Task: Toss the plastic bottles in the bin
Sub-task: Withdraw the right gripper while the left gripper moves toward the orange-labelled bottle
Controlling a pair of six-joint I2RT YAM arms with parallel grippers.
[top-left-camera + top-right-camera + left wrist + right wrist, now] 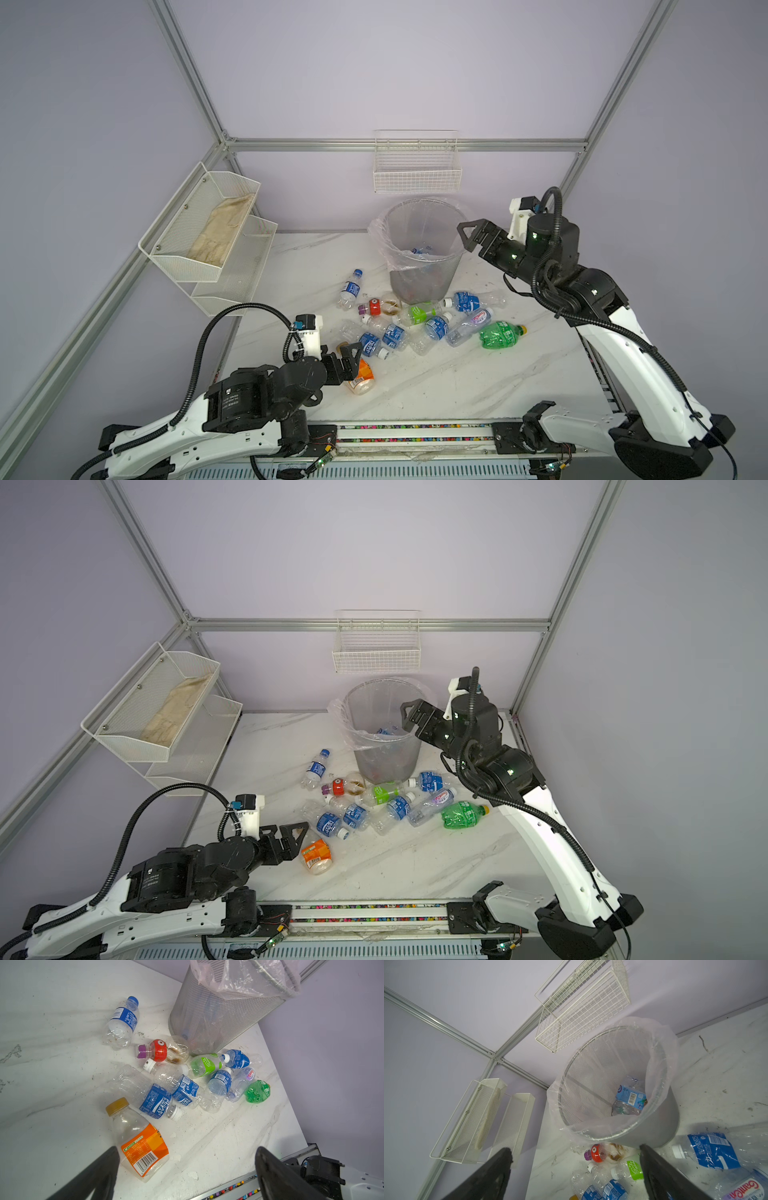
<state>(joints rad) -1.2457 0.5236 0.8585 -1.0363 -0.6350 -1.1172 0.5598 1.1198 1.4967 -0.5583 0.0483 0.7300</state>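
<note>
White marbled tabletop (478,382) is seen in both top views, closed in by pale purple walls. Well left of the bin (428,278), a white mesh shelf (199,224) is fixed to the wall, and a beige cloth (222,235) is laid in its upper tray. Left of the bin and nearer the front edge, the left gripper (352,358) is held well above the table with its fingers spread wide and nothing between them; an orange-labelled bottle (141,1147) is laid flat just beside one finger, though contact cannot be told. In front of the bin the remaining plastic bottles (436,326) are scattered on their sides, one blue-capped bottle (351,289) to its left and a crushed green bottle (500,334) to its front right. Inside the bin a blue-labelled bottle (630,1095) is seen on the clear liner. Above the bin a white wire basket (417,170) is hung. At the bin's right rim the right gripper (464,237) is raised, its fingers spread apart and empty.
</note>
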